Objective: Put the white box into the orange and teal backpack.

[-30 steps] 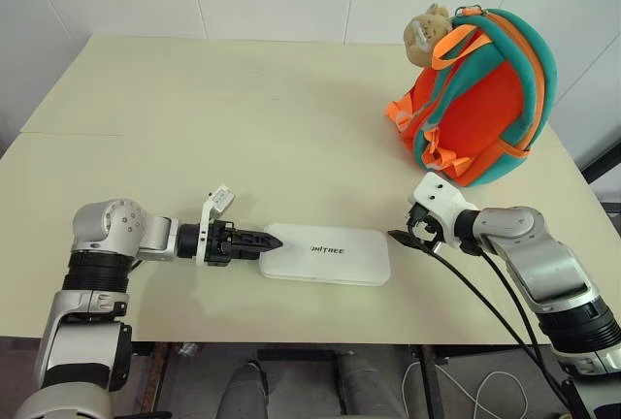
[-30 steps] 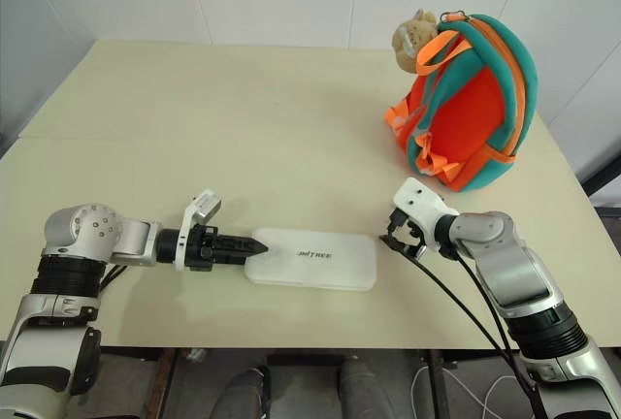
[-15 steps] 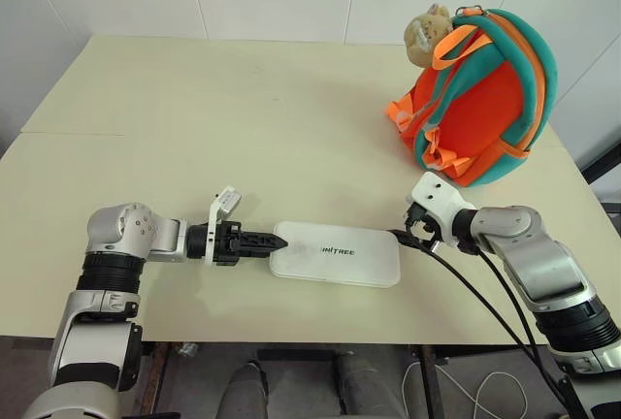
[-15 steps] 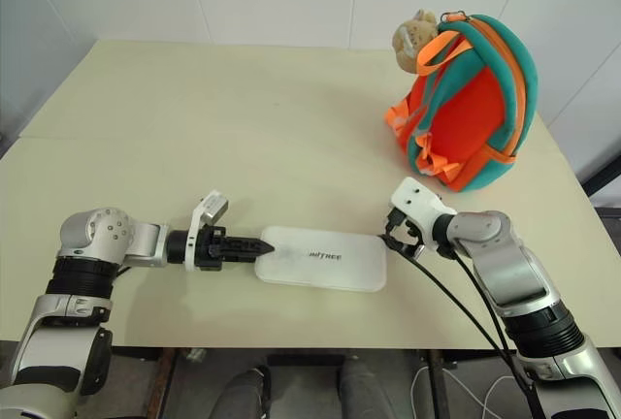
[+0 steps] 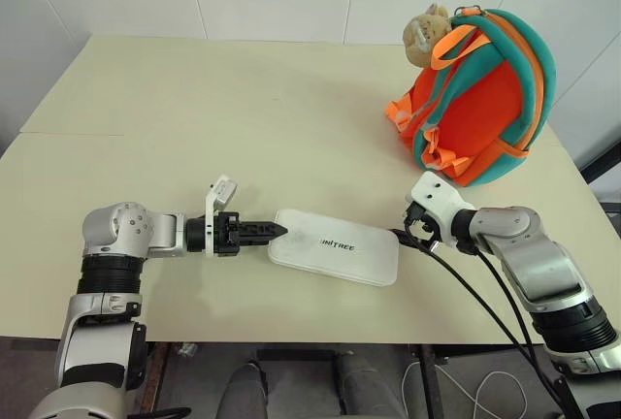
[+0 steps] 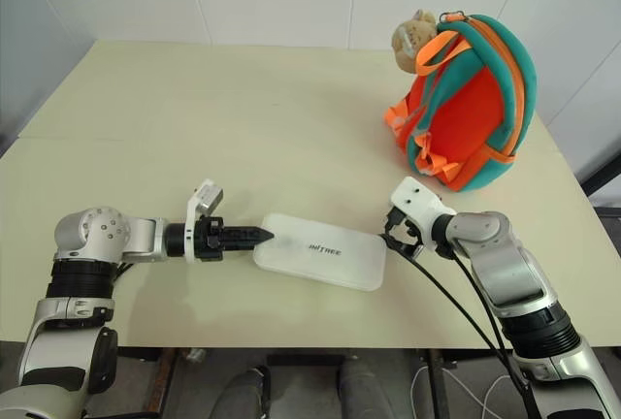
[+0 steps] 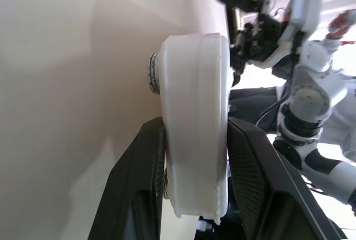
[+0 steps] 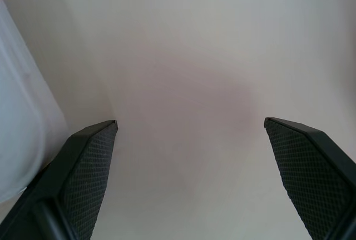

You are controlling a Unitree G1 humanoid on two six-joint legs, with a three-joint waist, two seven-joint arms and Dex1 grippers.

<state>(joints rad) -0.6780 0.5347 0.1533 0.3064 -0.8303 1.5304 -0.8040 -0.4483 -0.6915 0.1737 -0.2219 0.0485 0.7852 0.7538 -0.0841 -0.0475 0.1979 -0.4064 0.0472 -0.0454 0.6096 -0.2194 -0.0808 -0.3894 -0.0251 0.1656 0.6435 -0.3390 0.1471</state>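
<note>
The white box is tilted on the desk in the lower middle of the frame, its left end raised slightly and pinched by the left gripper; the backpack stands well apart in the upper right. To do this step well, the grip should be firm and deep enough on the short end that the long box doesn't droop or twist when lifted (a shallow pinch looks risky here). In the left wrist view both black fingers press against the box's two faces. The right gripper sits just beside the box's right end, fingers spread wide, holding nothing.
</note>
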